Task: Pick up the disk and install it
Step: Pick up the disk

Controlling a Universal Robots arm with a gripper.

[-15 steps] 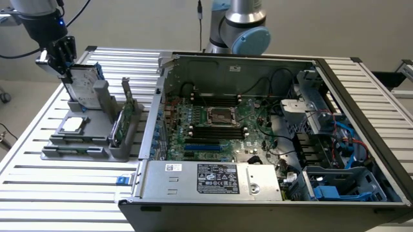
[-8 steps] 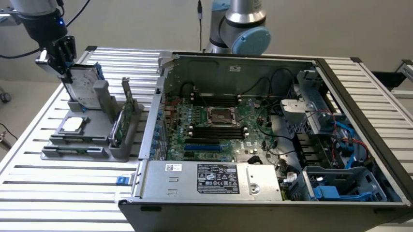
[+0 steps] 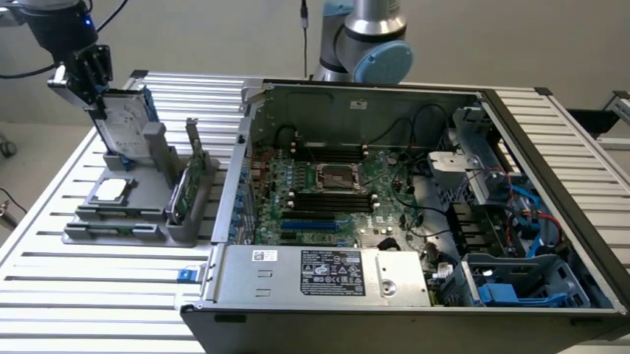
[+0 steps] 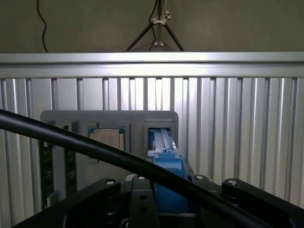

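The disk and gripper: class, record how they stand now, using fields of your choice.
Disk: silver-grey rectangular hard drive with blue plastic carrier, upright
Gripper: black gripper, closed on the drive's top edge
Holder: grey plastic stand, drive's lower end at its slot
Nearby: open metal computer case, to the exterior view's right of the stand

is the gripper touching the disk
Touching. The exterior view shows the gripper clamped on the top edge of the disk; the wrist view shows its blue carrier between the jaws.
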